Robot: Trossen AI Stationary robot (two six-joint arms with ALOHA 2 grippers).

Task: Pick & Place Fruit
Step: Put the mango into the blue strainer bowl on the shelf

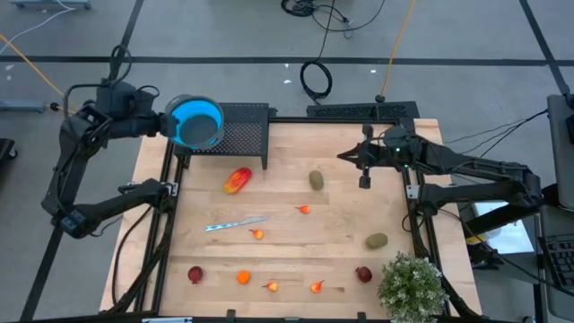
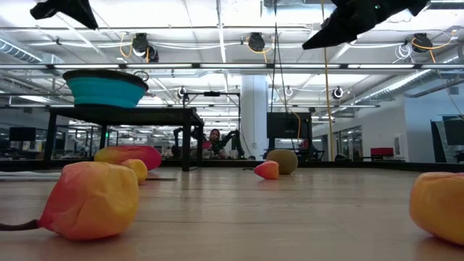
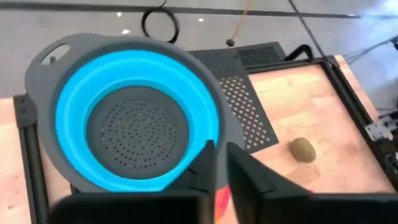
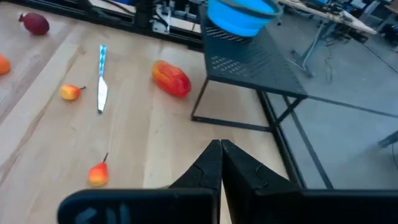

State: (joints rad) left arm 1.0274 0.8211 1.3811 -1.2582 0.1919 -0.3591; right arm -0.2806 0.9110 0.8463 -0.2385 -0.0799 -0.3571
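Both end effectors are up in the air, and each has its fingers pressed together with nothing in them. Left end effector (image 1: 161, 121) is at the upper left of the high view, next to the blue bowl (image 1: 195, 122) on the black rack (image 1: 244, 128). Right end effector (image 1: 344, 156) is at the upper right. Every fruit (image 1: 237, 180) lies on the wooden surface (image 1: 341, 242). No piece is in the bowl, so I think the job has barely begun.

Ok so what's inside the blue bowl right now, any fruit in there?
No fruit shows. The blue bowl on the black mesh stand has only its perforated bottom visible. The left gripper covers a small part of its near rim, so that spot can't be checked.
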